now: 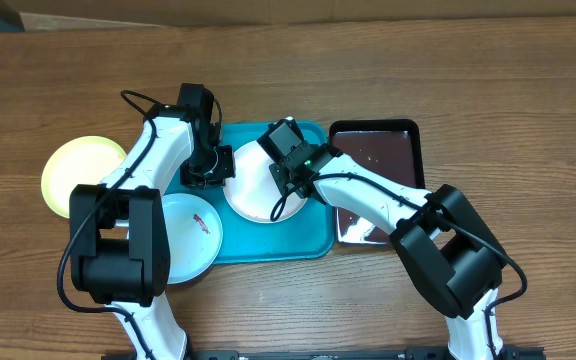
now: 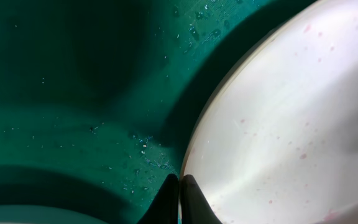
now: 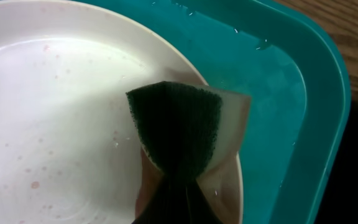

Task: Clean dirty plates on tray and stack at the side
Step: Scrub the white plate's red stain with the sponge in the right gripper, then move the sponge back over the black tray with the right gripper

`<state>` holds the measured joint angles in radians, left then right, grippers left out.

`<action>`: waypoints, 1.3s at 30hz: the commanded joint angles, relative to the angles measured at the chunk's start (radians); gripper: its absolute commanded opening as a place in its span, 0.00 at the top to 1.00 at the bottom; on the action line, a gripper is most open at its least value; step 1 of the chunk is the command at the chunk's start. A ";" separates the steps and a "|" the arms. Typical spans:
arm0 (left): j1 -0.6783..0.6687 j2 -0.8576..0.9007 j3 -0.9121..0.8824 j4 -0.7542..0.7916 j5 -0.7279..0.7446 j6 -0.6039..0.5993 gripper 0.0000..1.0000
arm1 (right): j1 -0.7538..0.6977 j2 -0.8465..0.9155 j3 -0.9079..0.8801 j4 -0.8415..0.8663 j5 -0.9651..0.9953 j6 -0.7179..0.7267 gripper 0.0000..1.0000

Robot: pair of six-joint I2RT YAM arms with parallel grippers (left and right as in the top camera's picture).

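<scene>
Green sponge (image 3: 176, 127) pinched by right gripper (image 3: 169, 196) overhangs rim of white plate (image 3: 55, 106), left gripper (image 2: 179, 186) pressed together at that rim.

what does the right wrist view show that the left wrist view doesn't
Only right wrist: a green-faced sponge pinched in the right tool, lying over the white plate's edge, plus the tray's raised rim and the wooden table.
Only left wrist: the left tool, shut on the plate's edge.
Both: the white plate with pinkish specks, sitting in the wet turquoise tray.
</scene>
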<state>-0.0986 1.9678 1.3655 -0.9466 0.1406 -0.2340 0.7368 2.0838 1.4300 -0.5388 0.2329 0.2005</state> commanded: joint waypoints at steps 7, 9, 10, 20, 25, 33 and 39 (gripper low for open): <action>-0.007 0.001 -0.005 0.002 -0.010 -0.013 0.96 | 0.001 0.006 -0.037 -0.013 -0.372 0.041 0.96; -0.007 0.001 -0.005 0.002 -0.010 -0.013 0.96 | 0.001 0.006 -0.037 -0.013 -0.397 0.041 0.96; -0.007 0.001 -0.005 0.002 -0.010 -0.013 0.96 | 0.001 0.006 -0.037 -0.013 -0.413 0.043 0.96; -0.007 0.001 -0.005 0.009 -0.011 -0.014 0.96 | -0.038 -0.012 0.010 0.060 -0.662 0.062 0.96; -0.007 0.001 -0.005 0.003 -0.018 -0.013 0.96 | -0.120 -0.091 0.139 0.021 -0.681 0.062 0.96; -0.007 0.001 -0.005 0.013 -0.018 -0.017 0.75 | -0.326 -0.244 0.182 -0.261 -0.666 0.022 0.96; -0.007 0.001 -0.005 0.020 -0.018 -0.017 0.69 | -0.499 -0.241 0.155 -0.461 -0.566 -0.027 0.96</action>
<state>-0.0986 1.9678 1.3655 -0.9348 0.1158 -0.2413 0.3058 1.8381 1.6016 -0.9634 -0.3885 0.2249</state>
